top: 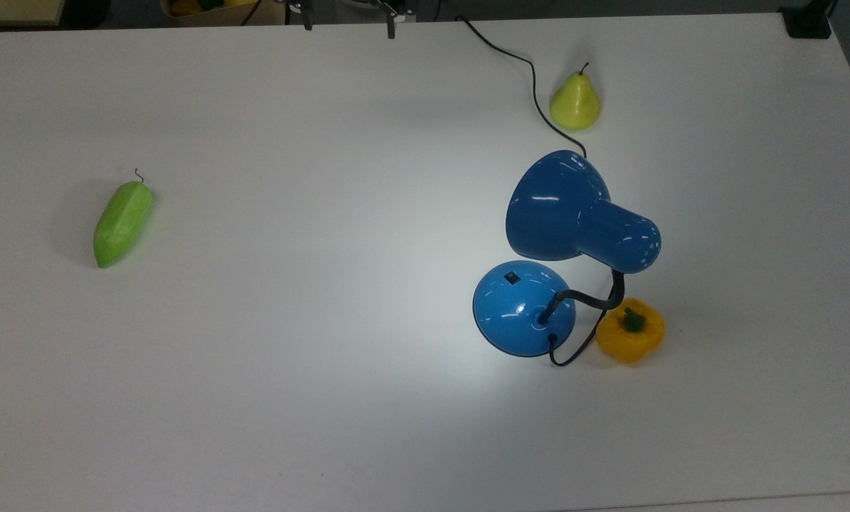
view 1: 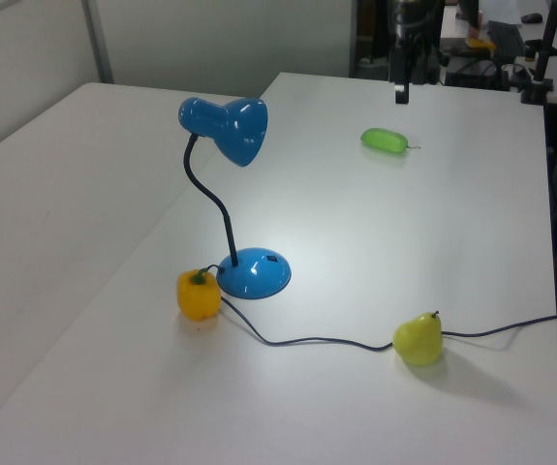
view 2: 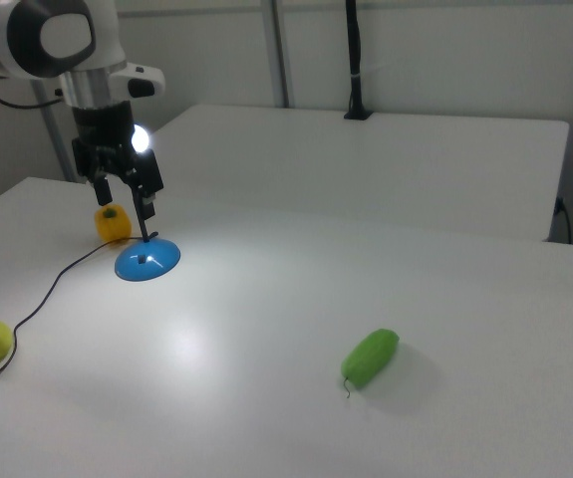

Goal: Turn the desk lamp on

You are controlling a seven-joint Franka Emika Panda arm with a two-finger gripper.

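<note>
From my remote station I record the desk lamp (top: 570,252) standing upright on the white tabletop (top: 325,320), toward the top view's right. Its round blue base (top: 524,307) rests flat, with a small black switch (top: 513,278) on the dome. The black bendable neck (view 1: 210,208) rises from the base and carries the bell-shaped shade (view 1: 228,127), which overhangs the tabletop beside the base. A bright patch of light lies on the tabletop around the base, and in the right view a glow shows at the shade's mouth (view 2: 142,138).

The black cord (top: 531,78) leaves the base, loops past a yellow bell pepper (top: 631,331) lying just beside the base, and runs on past a yellow-green pear (top: 575,102) to the far edge in the top view. A green elongated vegetable (top: 121,222) lies well apart from the lamp, at the top view's left.

The hand (view 2: 123,189) hangs in the air, well clear of the lamp in the left view (view 1: 401,77), where it sits at the far end of the tabletop. Its fingers (view 2: 149,204) are spread wide apart and hold nothing. In the top view both fingertips (top: 391,30) show at the upper edge, widely separated.
</note>
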